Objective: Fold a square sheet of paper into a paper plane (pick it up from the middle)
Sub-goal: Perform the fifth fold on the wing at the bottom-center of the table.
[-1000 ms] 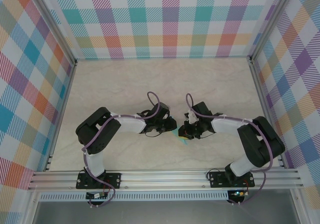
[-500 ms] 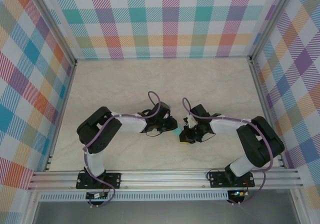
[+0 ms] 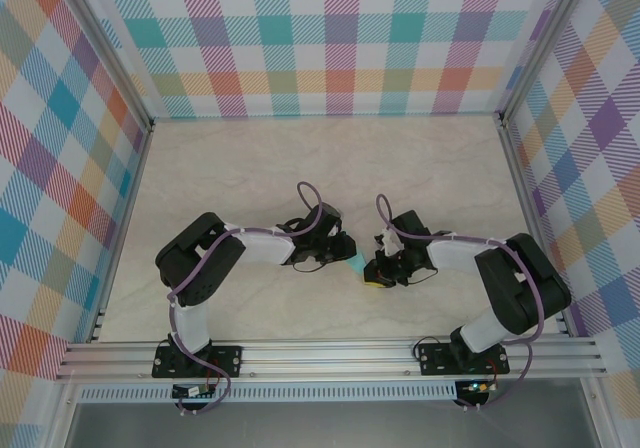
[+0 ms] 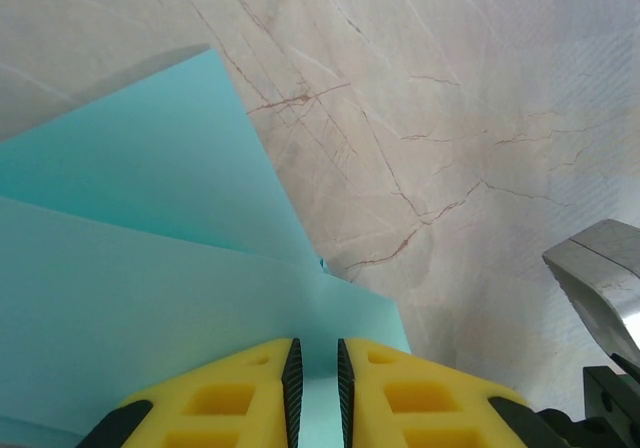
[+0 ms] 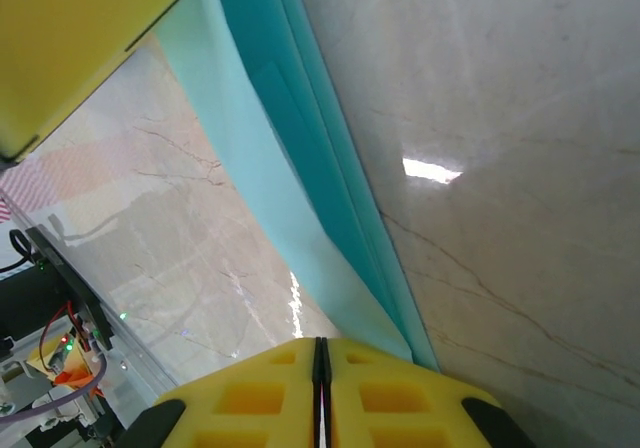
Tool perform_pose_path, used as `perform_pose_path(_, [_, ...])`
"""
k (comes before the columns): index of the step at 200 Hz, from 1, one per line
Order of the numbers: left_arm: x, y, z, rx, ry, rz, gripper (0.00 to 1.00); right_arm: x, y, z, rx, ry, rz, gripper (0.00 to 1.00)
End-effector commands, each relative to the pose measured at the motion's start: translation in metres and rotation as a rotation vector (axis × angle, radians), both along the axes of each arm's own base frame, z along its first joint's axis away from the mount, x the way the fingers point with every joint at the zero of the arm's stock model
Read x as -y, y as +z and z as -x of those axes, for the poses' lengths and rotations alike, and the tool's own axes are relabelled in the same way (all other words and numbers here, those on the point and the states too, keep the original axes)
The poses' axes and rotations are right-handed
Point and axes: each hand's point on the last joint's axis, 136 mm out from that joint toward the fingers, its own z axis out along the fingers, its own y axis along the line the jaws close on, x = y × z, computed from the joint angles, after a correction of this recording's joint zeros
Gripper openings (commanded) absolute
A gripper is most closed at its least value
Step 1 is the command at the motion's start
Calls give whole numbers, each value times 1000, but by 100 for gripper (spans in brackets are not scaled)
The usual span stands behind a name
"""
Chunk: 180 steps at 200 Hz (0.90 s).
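Partly folded, the paper (image 4: 150,298) sits at mid-tabletop (image 4: 450,88), held down by the nearly closed left jaws on one edge, with the shut right jaws at its layered edge, so the next crease likely needs both hands kept steady.

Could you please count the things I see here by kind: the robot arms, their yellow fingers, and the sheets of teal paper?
Robot arms: 2, the left arm and the right arm
Yellow fingers: 4, two on each arm
Paper: 1, partly folded
Total: 7
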Motion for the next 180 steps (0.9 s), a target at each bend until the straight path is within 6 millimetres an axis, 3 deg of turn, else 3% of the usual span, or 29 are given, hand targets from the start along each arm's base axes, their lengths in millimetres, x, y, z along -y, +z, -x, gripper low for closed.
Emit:
perform_pose_path(1, [-20,-42,15,-75,-5,-125,21,0,16,5,12,11,-31,13])
perform_pose_path(48, [-18,-38,14,-71,-5,-113,21,9,37,-7,109,-19,23,18])
perform_pose_path(110, [-17,-34,14,-67,-9,-107,21,37,31,-17,141,-147,127,21])
perform_pose_path(180, [-12,-28,11,-63,-14,-95,21,45,30,-20,146,-183,124,26])
